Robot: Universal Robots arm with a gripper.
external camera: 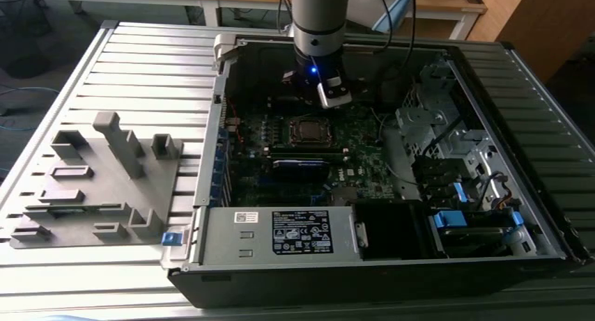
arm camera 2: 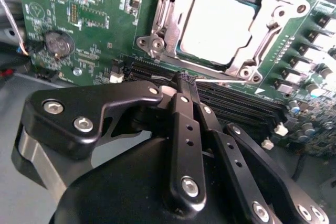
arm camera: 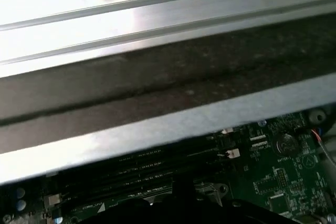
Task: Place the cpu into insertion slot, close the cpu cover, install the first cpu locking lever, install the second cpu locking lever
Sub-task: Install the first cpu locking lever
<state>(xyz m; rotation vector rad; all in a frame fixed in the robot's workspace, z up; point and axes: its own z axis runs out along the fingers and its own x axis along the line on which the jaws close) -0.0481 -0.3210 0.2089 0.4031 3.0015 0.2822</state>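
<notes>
While the arm hangs over the open computer case (external camera: 520, 196) in the upper middle of the exterior view, its gripper (external camera: 335, 98) sits just above the green board (external camera: 344, 147). In the second wrist view, the gripper (arm camera 2: 185, 80) has its two black fingers (arm camera 2: 186, 124) pressed tight together, with nothing between them. Their tips are near the long black memory slots (arm camera 2: 236, 103).

The cpu (arm camera 2: 220, 24) lies flat in the insertion slot (arm camera 2: 185, 51), in the upper middle of the second wrist view. Its face looks bright and pale. The cpu cover (arm camera 2: 273, 30) is down around the cpu like a silver frame. In the exterior view, the slot is a small dark square (external camera: 307, 130) near the middle of the board. A grey holder block (external camera: 93, 182) sits on the table (external camera: 149, 63) at the left.
</notes>
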